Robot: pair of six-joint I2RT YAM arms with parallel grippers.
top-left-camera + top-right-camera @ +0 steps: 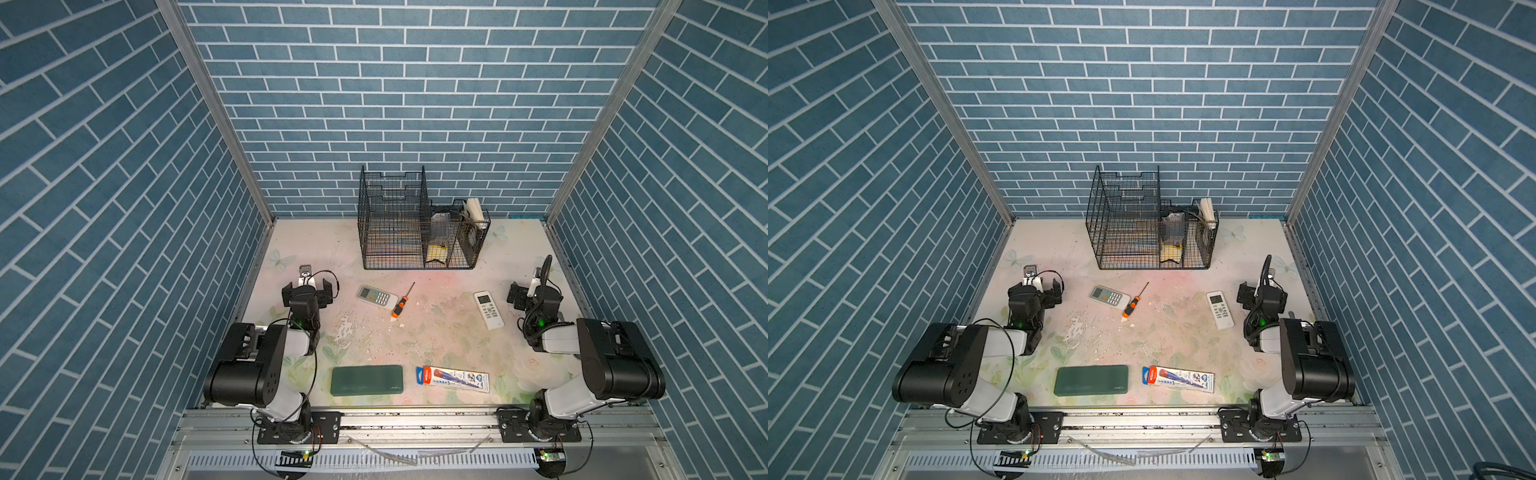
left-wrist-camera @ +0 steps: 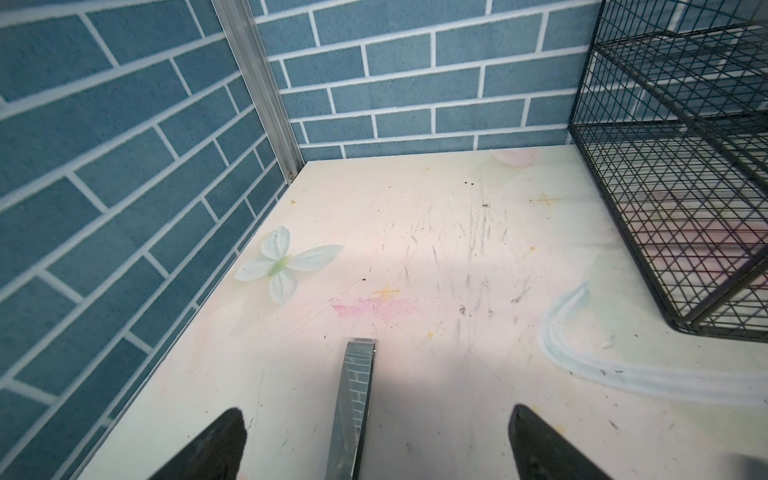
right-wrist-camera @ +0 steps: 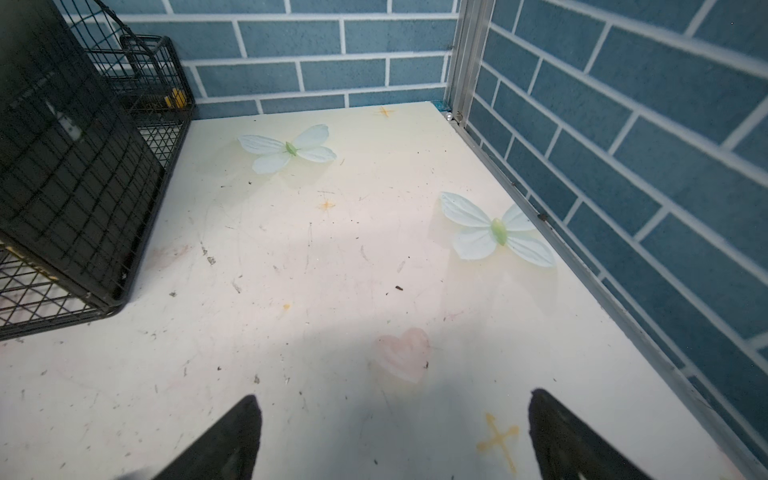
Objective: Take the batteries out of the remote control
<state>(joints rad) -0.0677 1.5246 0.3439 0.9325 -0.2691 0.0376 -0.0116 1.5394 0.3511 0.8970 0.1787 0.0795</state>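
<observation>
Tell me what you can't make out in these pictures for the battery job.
- Batteries: not visible; both top views show the gray remote and white remote button-side up, hiding their backs.
- Wire rack contents: top views, mesh-screened, too small.
- Both wrist views: remotes outside the frame.

A: What blocks the back?
B: A black wire-mesh basket (image 1: 415,224), against the blue brick-pattern wall (image 1: 374,104); bare pale floral tabletop (image 1: 316,241) flanks it.
A: The middle?
B: Open between the left white remote control (image 1: 376,296), orange-and-black-handled screwdriver (image 1: 401,305) just beside it, and the right white remote control (image 1: 488,310).
A: Front edge?
B: A dark green flat case (image 1: 367,379) and printed cardboard box (image 1: 453,379), a gap between.
</observation>
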